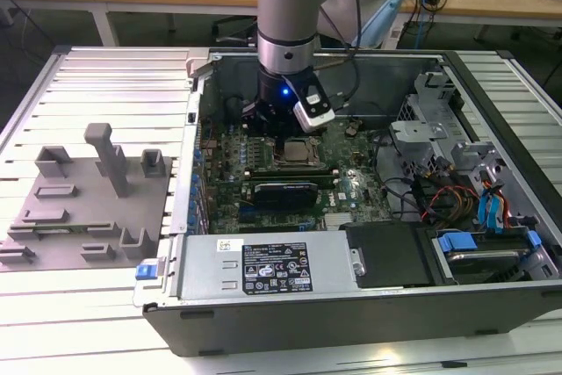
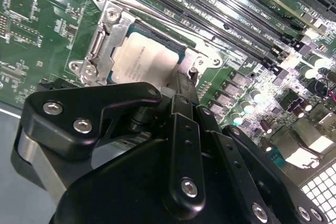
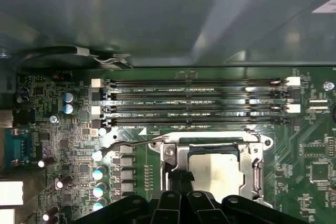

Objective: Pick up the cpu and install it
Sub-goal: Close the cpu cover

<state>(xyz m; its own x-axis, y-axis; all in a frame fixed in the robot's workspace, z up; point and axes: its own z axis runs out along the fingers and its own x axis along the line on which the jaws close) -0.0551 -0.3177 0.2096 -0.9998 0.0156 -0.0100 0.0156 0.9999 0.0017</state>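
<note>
The cpu (image 1: pixel 299 152) is a flat silvery square lying level inside the metal socket frame (image 3: pixel 178 156) on the green motherboard (image 1: pixel 351 186); both wrist views show it too (image 2: pixel 144 59) (image 3: pixel 215 174). My gripper (image 1: pixel 281 138) hangs straight down over the socket inside the open computer case. Its black fingers look shut together, with the tips (image 2: pixel 181 80) (image 3: pixel 179 184) at one edge of the cpu, beside the frame's rim. Nothing shows between them. The gripper body hides the near part of the socket in both wrist views.
Several memory slots (image 3: pixel 194 100) run alongside the socket. A thin wire lever (image 3: pixel 131 144) lies by the frame. A power supply (image 1: pixel 263 270) and drive cage (image 1: pixel 439 129) with cables crowd the case. Grey fixture blocks (image 1: pixel 88 199) stand on the table at the exterior view's left.
</note>
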